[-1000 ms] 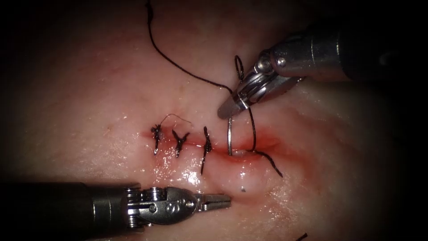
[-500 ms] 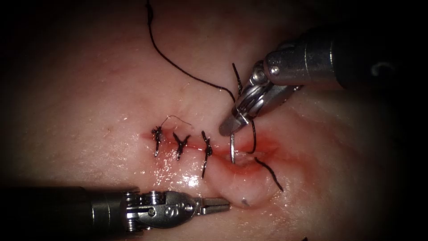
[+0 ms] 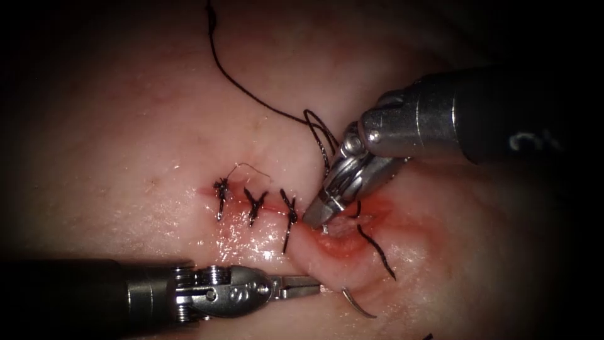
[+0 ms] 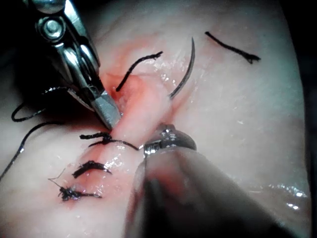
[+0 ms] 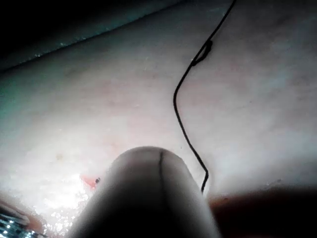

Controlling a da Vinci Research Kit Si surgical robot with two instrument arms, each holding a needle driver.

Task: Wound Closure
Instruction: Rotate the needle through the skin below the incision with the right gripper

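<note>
Working over pale, wet tissue under strong light. Nearest, keeping the left tool low and level on the near side of the cut, jaws closed on nothing, tips just beside the needle. Seeing the needle's pointed end curving out of the tissue on that near side, right of the three tied stitches, with the rest of its curve buried beneath a raised lip of the wound. Farther back, pressing the right tool down at the far edge of the cut, jaws closed, apparently on the needle's rear end, though hidden at the contact itself. Beyond, trailing the thread in a loose loop beside that tool and away across the far tissue; lying across the red fluid, a short cut thread end. Judging the step as passing the needle across the cut for a fourth stitch. Judging the next move as calling for a firm grip just behind the exposed point, then following the needle's own curve without tearing the lip.
</note>
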